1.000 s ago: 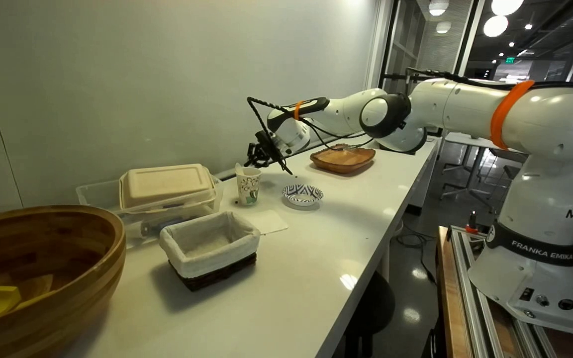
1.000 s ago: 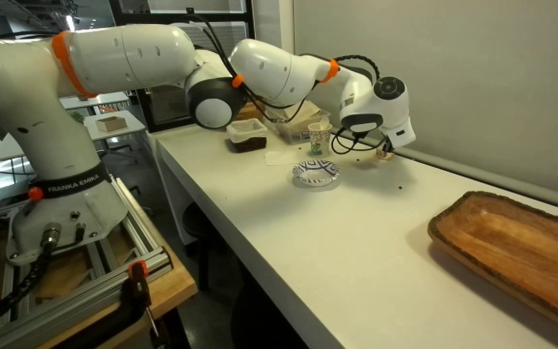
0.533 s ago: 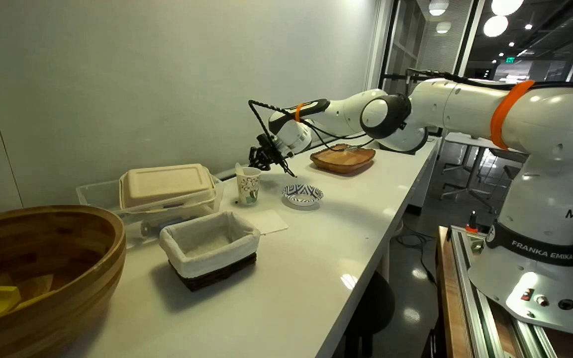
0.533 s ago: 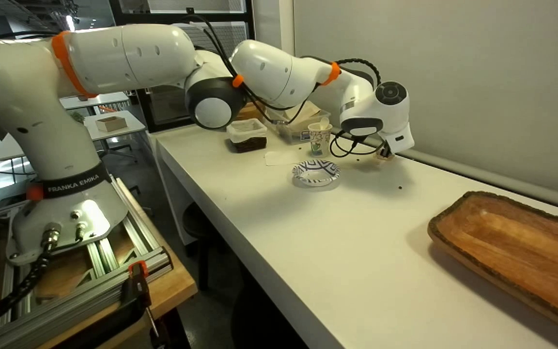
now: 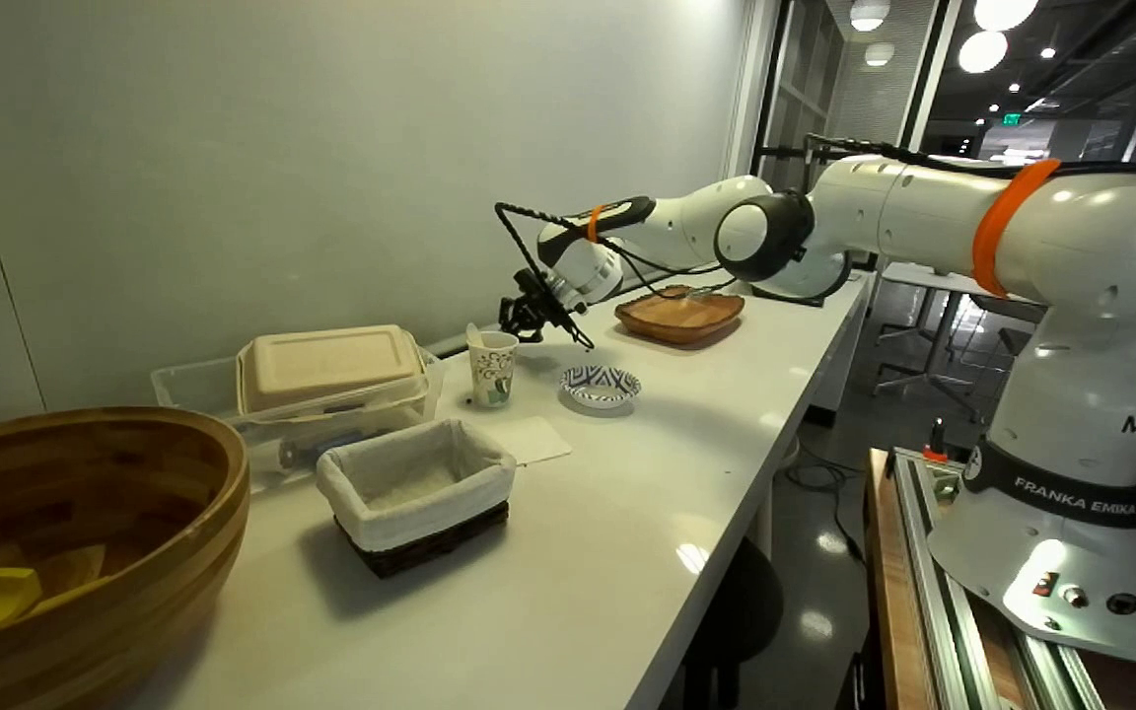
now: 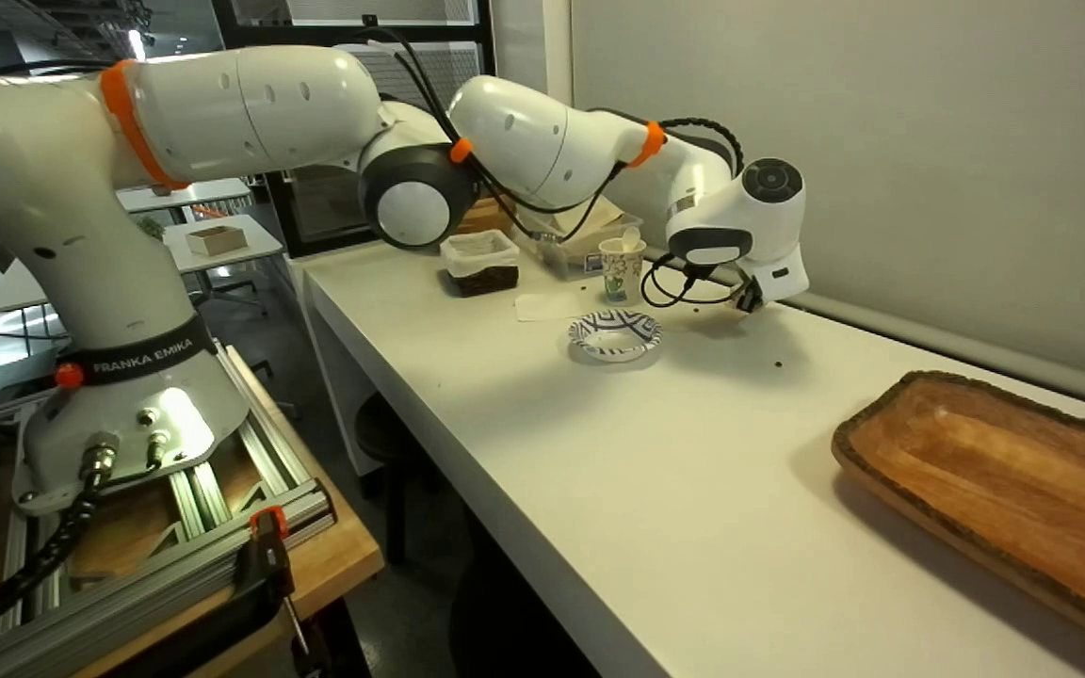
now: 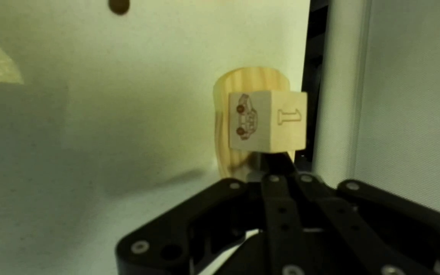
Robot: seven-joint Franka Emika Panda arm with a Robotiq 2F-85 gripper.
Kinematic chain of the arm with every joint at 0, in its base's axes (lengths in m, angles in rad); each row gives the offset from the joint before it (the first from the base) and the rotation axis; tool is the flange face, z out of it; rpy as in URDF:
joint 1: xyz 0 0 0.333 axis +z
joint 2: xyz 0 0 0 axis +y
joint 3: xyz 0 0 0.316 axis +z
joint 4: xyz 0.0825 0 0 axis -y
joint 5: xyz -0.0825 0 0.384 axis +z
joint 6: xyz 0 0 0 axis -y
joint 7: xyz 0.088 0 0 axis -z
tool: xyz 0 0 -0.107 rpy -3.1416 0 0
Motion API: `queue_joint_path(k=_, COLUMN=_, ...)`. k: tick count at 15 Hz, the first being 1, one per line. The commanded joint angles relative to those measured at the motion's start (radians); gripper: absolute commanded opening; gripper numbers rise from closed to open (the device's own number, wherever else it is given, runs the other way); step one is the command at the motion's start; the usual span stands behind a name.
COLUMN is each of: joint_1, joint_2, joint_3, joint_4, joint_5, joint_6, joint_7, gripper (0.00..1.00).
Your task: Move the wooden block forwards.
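Note:
The wooden block is a pale cube [image 7: 258, 121] in the wrist view, printed with a reddish-brown car and a "1". It appears to sit on or just over a light pine piece [image 7: 224, 126] with a rounded end, near the table's wall edge. My gripper [image 7: 275, 164] looks shut, its fingertips together at the cube's near lower side and partly hidden by it. The cube is not between the fingers. Whether they touch it I cannot tell. In both exterior views my gripper [image 5: 519, 316] [image 6: 750, 298] is low beside the wall. The cube cannot be made out in them.
A paper cup [image 6: 622, 273] and a patterned bowl [image 6: 616, 352] stand near the gripper. A wooden tray [image 6: 846, 450], a lined basket [image 5: 410, 528], a clear bin [image 5: 188, 390] and a large wooden bowl [image 5: 193, 523] are farther off. Small brown dots [image 6: 778, 364] lie on the table.
My arm has dropped slightly, and the gripper has shifted a little toward the right in an exterior view. The tan piece below it is now more hidden. Other objects have not moved.

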Motion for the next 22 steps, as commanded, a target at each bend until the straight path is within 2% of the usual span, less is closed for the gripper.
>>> queue_joint_path(k=1, joint_1=0.019, joint_2=0.022, joint_3=-0.061, joint_4=0.051, joint_5=-0.003, joint_6=-0.092, joint_7=0.051, gripper=0.00)
queue_joint_path(k=7, joint_1=0.027, joint_2=0.027, joint_3=-0.171, joint_4=0.140, joint_5=-0.099, joint_6=-0.357, joint_7=0.140, gripper=0.00)
queue_joint_path(k=8, joint_1=0.023, joint_2=0.028, joint_3=-0.177, joint_4=0.152, joint_5=-0.111, joint_6=-0.404, joint_7=0.139, gripper=0.00)
queue_joint_path(k=10, joint_1=0.009, joint_2=-0.032, joint_3=-0.196, joint_4=0.060, joint_5=-0.138, joint_6=-0.424, joint_7=0.119, gripper=0.00)
queue_joint_path(k=13, joint_1=0.000, joint_2=-0.020, joint_3=-0.216, joint_4=0.093, joint_5=-0.160, joint_6=-0.501, joint_7=0.126, gripper=0.00)
queue_joint_path(k=18, joint_1=-0.029, joint_2=-0.041, joint_3=-0.230, joint_4=0.079, joint_5=-0.176, joint_6=-0.683, joint_7=0.105, gripper=0.00)
queue_joint_path(k=22, joint_1=-0.048, joint_2=-0.041, joint_3=-0.262, joint_4=0.088, joint_5=-0.204, joint_6=-0.774, joint_7=0.098, gripper=0.00)
